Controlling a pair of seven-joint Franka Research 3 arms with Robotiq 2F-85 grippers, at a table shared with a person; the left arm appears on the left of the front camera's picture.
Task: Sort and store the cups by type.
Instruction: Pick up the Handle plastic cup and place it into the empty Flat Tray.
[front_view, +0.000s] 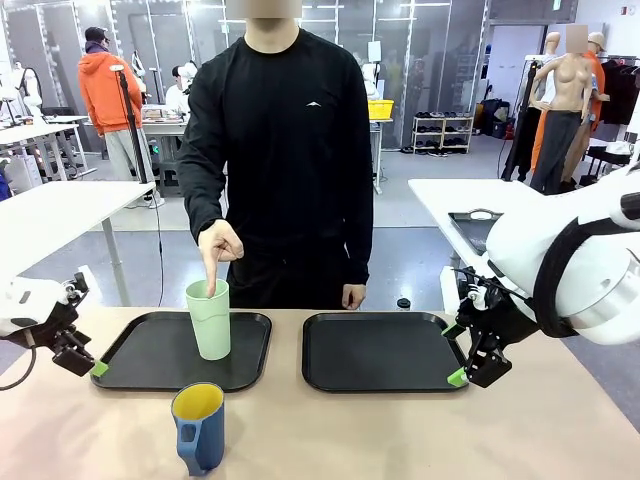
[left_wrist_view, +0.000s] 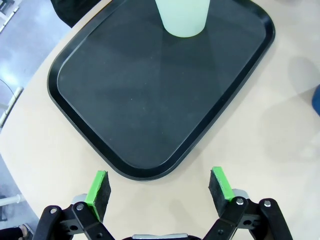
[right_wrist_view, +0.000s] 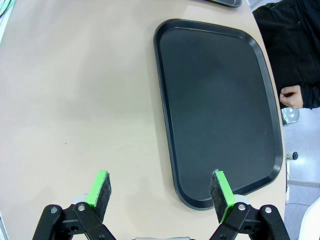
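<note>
Left gripper (left_wrist_view: 159, 186) fingers apart, at left tray's (front_view: 140, 362) near-left corner. Right gripper (right_wrist_view: 160, 187) apart too, at right tray's (front_view: 375, 352) near-right corner. Green tumbler (front_view: 209, 320) upright on left tray, far side; person's finger (front_view: 211, 272) at its rim, maybe inside. Blue mug (front_view: 199, 427) on table's near edge.

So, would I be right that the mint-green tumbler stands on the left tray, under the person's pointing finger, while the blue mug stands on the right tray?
Not quite. The front view shows the blue mug on the bare table, in front of the left tray, not on the right tray. The rest holds: the tumbler stands on that left tray under the person's finger.
</note>
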